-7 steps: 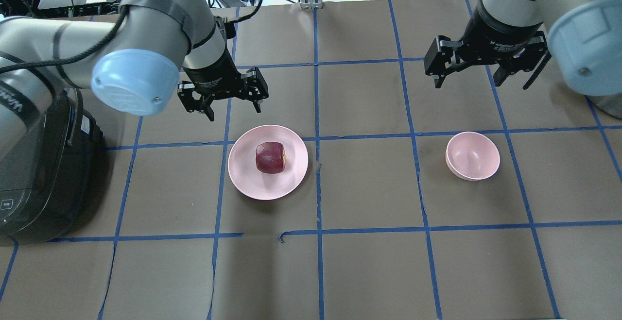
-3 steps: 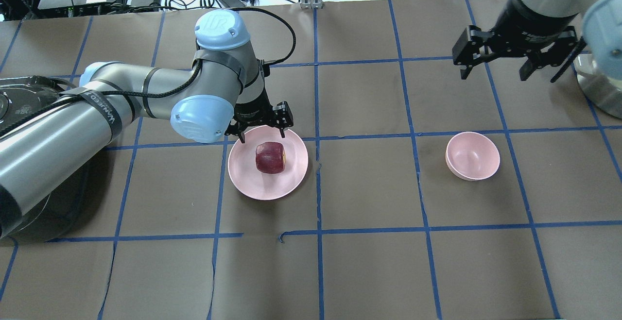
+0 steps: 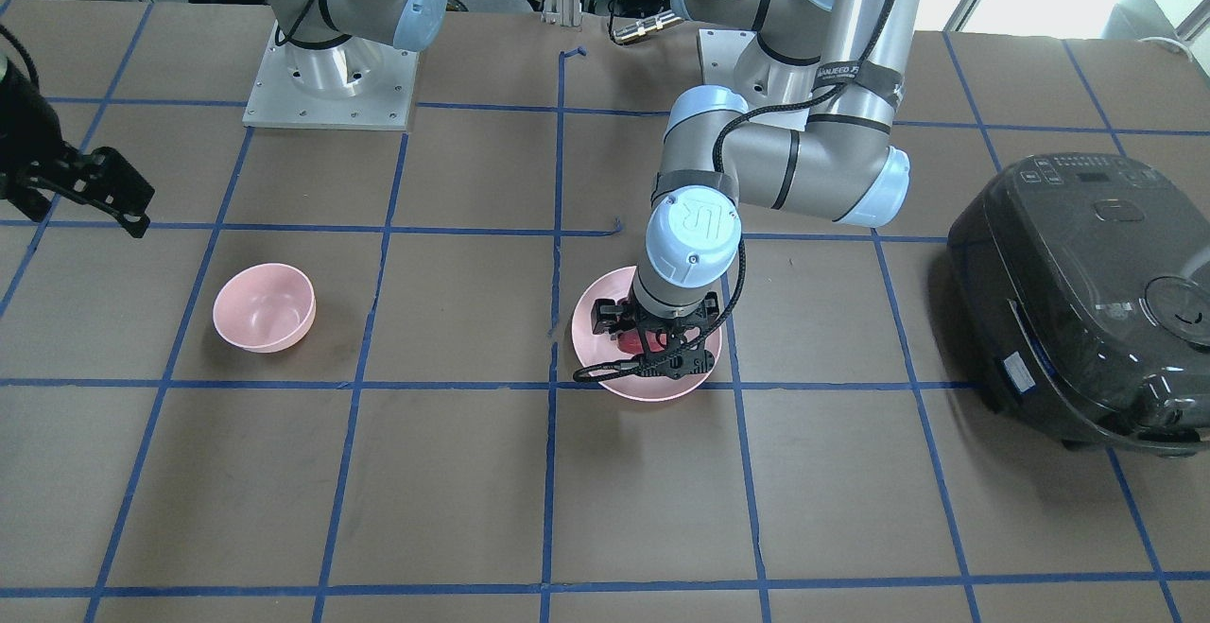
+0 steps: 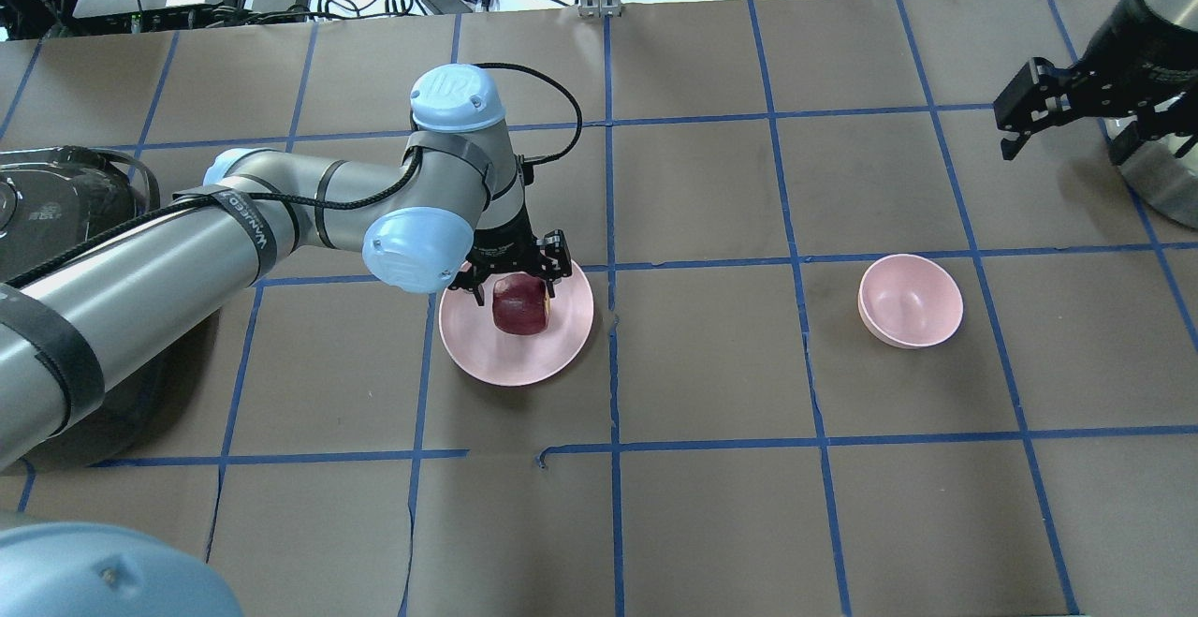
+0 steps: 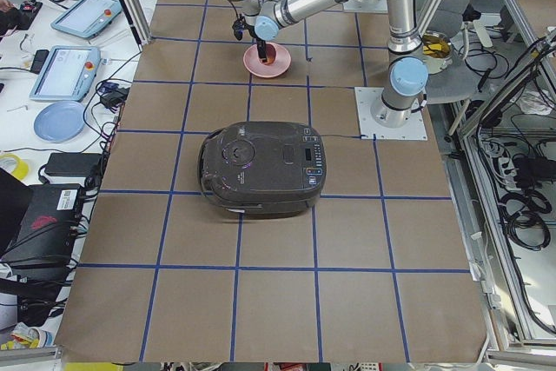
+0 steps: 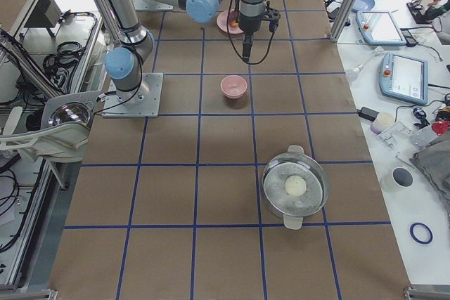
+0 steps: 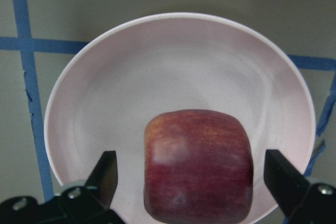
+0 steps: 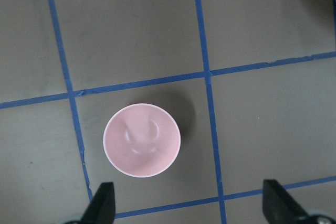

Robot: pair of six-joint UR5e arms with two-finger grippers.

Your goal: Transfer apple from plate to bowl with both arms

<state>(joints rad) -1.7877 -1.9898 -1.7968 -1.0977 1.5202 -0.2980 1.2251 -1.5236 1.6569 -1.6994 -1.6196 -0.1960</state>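
The dark red apple sits on the pale pink plate, left of the table's middle. My left gripper is open and low over the plate. Its fingers stand on either side of the apple with small gaps, as the left wrist view shows: apple, plate, gripper. The pale pink bowl stands empty to the right. My right gripper is open and empty, high at the far right, beyond the bowl. The right wrist view looks down on the bowl between the open fingers.
A black rice cooker stands at the table's end on my left side, also in the overhead view. A steel pot with a lid stands at the end on my right side. Blue tape lines grid the brown table.
My left arm has come down and forward from behind the plate, and its open fingers now straddle the apple. My right arm has drawn back to the right. Apple, plate and bowl have not moved.
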